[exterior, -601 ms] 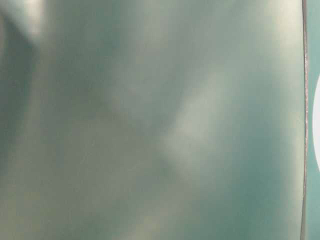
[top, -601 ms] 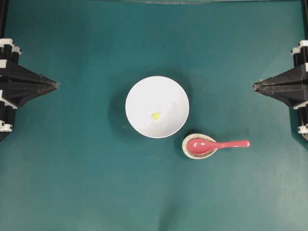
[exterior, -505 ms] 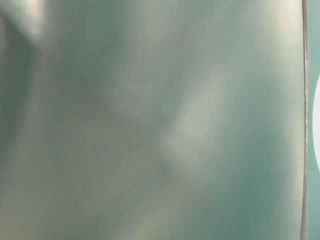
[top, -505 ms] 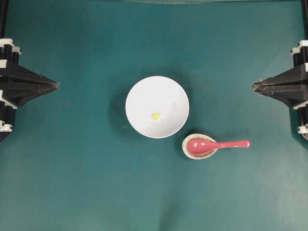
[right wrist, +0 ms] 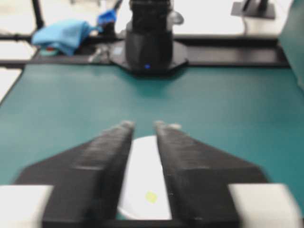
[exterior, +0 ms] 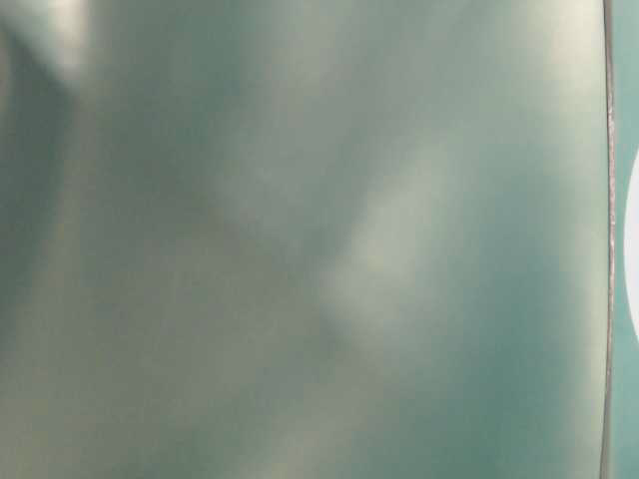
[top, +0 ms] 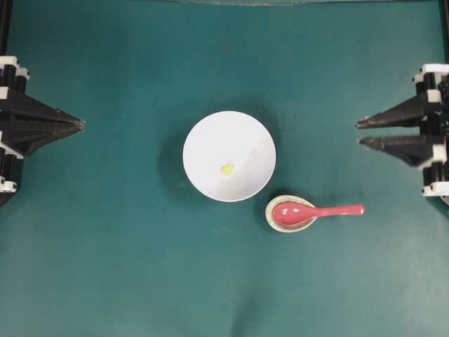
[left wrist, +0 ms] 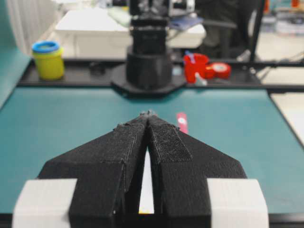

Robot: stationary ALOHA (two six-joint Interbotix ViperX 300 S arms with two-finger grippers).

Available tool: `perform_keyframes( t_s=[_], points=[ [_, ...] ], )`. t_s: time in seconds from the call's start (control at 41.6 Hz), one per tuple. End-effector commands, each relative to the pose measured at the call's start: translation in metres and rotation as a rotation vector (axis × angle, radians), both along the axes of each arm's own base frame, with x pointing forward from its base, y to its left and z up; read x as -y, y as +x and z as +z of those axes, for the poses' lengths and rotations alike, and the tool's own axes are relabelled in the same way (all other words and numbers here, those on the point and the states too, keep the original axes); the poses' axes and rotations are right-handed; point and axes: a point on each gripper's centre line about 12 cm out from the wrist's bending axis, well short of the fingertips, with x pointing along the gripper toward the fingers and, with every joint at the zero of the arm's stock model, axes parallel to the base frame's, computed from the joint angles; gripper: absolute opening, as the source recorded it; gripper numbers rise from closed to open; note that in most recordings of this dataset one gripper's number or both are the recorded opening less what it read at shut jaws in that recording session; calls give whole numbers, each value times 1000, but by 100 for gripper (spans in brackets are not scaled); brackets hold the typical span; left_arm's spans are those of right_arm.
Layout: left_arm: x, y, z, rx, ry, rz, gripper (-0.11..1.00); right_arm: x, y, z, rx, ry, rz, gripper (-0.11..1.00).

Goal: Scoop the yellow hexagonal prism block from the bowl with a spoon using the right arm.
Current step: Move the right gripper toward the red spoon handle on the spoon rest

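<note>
The white bowl [top: 229,156] stands mid-table with the tiny yellow hexagonal prism block [top: 226,168] inside it. The pink-red spoon [top: 316,211] lies right of the bowl, its scoop on a speckled beige spoon rest [top: 280,223], handle pointing right. My right gripper [top: 358,132] is open and empty at the right edge, far from the spoon. Its wrist view shows the bowl [right wrist: 142,180] and block [right wrist: 151,196] between the fingers. My left gripper [top: 82,124] is shut and empty at the left edge. In its wrist view [left wrist: 148,114] a strip of the spoon [left wrist: 182,122] shows.
The teal table [top: 140,267] spreads around the dishes. The table-level view is a blurred teal surface with a white edge at its right [exterior: 633,249]. Beyond the table, a yellow jar [left wrist: 48,59] and red items [left wrist: 202,66] sit on either side of the opposite arm base.
My right gripper has opened; its fingers were together before and now stand apart. The left gripper, bowl, block and spoon have not moved.
</note>
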Motion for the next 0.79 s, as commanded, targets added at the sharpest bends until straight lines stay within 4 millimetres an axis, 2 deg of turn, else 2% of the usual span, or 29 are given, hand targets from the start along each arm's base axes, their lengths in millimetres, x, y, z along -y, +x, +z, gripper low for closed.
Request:
perform_keyframes(
  t_s=[0.0, 0.072, 0.12, 0.457, 0.77],
  points=[
    [0, 2, 7, 17, 0, 0, 0, 0, 3, 5, 9, -6, 1, 44],
    [0, 2, 7, 17, 2, -2, 0, 0, 6, 0, -11, -7, 1, 55],
    [0, 2, 7, 17, 1, -2, 0, 0, 8, -5, -31, -7, 3, 57],
    [0, 2, 6, 14, 2, -2, 0, -11, 23, -53, -140, 12, 45, 56],
    [0, 3, 4, 6, 2, -2, 0, -24, 24, -99, -153, 67, 69, 56]
  ],
)
